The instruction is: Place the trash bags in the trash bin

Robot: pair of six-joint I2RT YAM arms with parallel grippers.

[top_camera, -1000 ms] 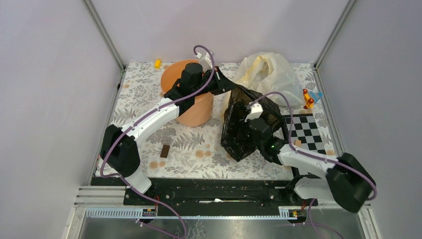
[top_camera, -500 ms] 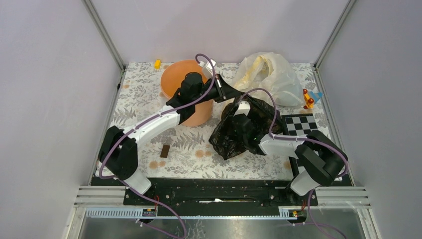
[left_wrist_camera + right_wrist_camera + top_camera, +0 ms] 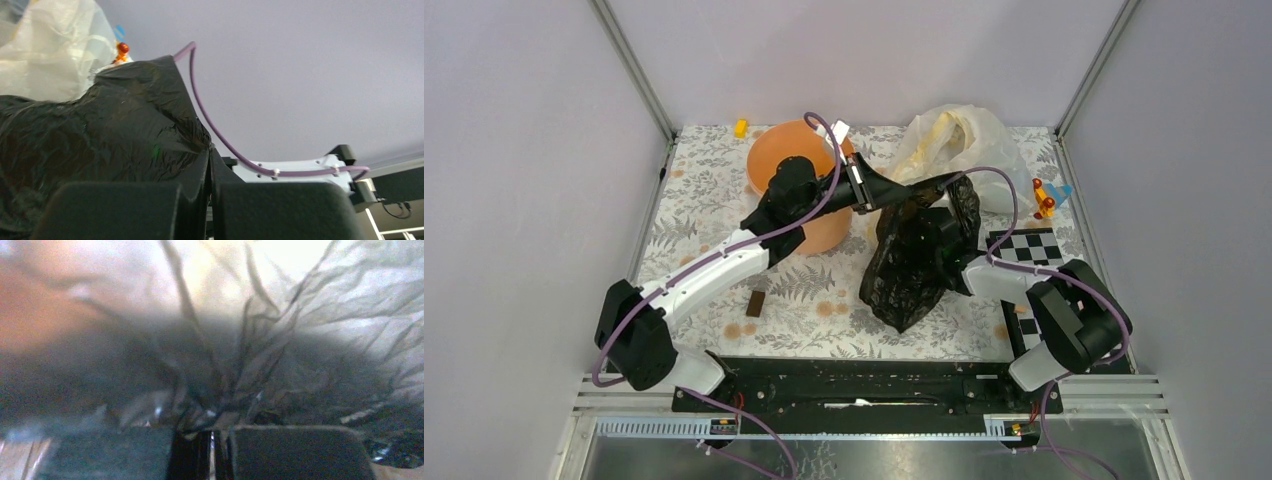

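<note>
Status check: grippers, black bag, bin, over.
Both shut on black bag: left gripper, right gripper. Bag held up right of bin, not in yet. Across bin's near rim: left arm.

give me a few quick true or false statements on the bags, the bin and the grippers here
1. Both the left gripper and the right gripper are shut on the black trash bag. True.
2. The black trash bag is already inside the orange trash bin. False: it is held outside the bin, to the bin's right.
3. The cream-white plastic bag sits at the far side of the table, behind the black one. True.
4. The checkerboard lies on the left side of the table. False: it lies on the right side, by the right arm.
</note>
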